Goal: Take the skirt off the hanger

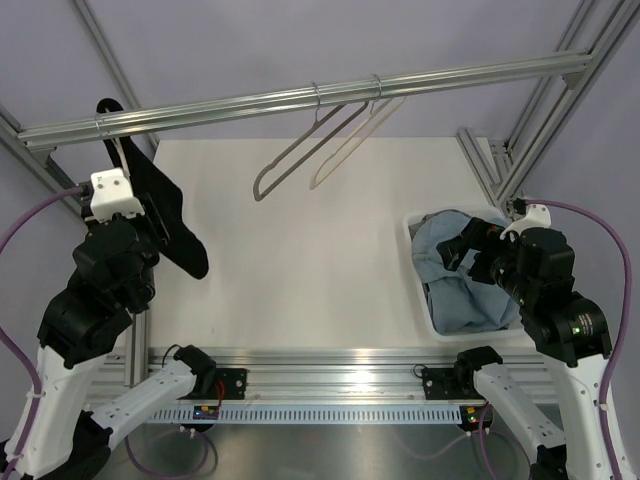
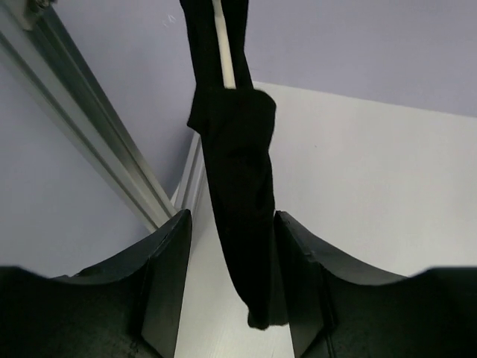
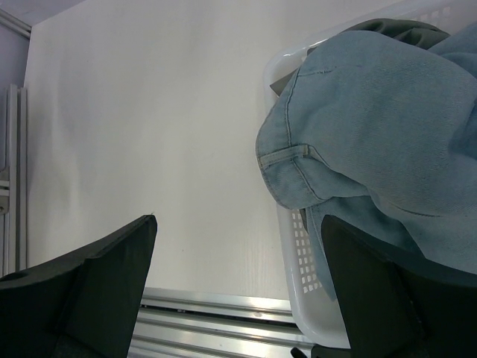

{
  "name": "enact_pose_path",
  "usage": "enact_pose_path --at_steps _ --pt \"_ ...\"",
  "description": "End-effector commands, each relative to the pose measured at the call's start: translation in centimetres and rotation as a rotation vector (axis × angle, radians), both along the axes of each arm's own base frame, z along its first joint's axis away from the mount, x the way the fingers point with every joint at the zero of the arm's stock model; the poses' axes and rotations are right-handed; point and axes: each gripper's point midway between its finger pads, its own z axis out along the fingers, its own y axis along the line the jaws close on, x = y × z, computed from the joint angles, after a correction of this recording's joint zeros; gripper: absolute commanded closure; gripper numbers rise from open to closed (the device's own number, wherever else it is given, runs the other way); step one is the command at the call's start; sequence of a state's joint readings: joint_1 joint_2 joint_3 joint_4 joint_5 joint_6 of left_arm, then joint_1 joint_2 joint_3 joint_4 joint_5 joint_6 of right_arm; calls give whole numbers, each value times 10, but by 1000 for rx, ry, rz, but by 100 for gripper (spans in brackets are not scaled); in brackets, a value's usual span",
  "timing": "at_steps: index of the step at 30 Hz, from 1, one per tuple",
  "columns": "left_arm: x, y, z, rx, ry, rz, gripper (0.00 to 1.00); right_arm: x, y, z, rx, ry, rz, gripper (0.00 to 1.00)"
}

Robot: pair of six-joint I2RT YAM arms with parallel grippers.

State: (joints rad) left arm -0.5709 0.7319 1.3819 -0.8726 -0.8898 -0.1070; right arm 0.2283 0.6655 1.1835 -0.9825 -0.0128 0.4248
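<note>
Your grey-taupe hanger (image 1: 285,152) hung bare from the rail (image 1: 230,105) above the middle of the table (image 1: 300,290). Its hook was on the bar and its long axis slanted down and to the left in the top view, just beside a paler cream hanger (image 1: 345,140). The skirt (image 3: 395,31) appeared to be the fold of dark grey cloth at the far end of the white basket (image 3: 298,253). The right wrist and top views showed it, tucked behind the light blue jeans (image 3: 373,112) heaped on top, and too little showed to tell which way it lay. From above, the basket showed mostly denim. Your right gripper (image 3: 238,283) hovered over the basket with its jaws spread wide and nothing between them. Your left gripper (image 2: 231,224) straddled the lower end of a black garment (image 2: 238,186) hanging at the rail's left end. The left wrist view showed it hanging straight down, with a pale hanger strip (image 2: 222,45) inside. The jaws stood apart, and bare table showed between one finger and the cloth, so nothing was pinched.
</note>
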Motion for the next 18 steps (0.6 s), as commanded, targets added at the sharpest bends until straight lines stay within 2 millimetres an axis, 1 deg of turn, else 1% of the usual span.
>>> enact_pose_path --at_steps 1,2,4,6,8,10,11,12,13,14,17,18 --pt "4 12 33 4 -89 88 50 -3 -1 1 -15 -10 13 1" --pt "4 13 35 11 -89 99 51 -3 -1 2 -14 -14 13 1" --pt "7 13 40 26 -83 113 60 -3 -1 3 -14 -14 15 1" --pt "11 12 39 57 -47 124 66 -4 0 3 -11 -15 17 1" --pt "12 12 35 62 -26 132 69 -4 0 4 -10 -15 17 1" --pt "14 11 27 76 0 135 69 -5 -1 6 -11 -23 16 0" --pt "14 10 24 73 4 138 66 -6 -1 7 -12 -25 13 1" --pt "15 10 22 74 10 138 61 -6 -2 8 -12 -30 14 1" --pt "14 10 19 79 23 140 53 -7 -2 10 -13 -33 13 0" --pt "13 11 18 72 23 146 41 -7 -2 9 -13 -31 13 1" --pt "11 13 16 62 28 154 33 -8 -3 11 -12 -39 12 1" --pt "10 13 15 62 32 154 32 -9 -3 11 -14 -40 11 1"
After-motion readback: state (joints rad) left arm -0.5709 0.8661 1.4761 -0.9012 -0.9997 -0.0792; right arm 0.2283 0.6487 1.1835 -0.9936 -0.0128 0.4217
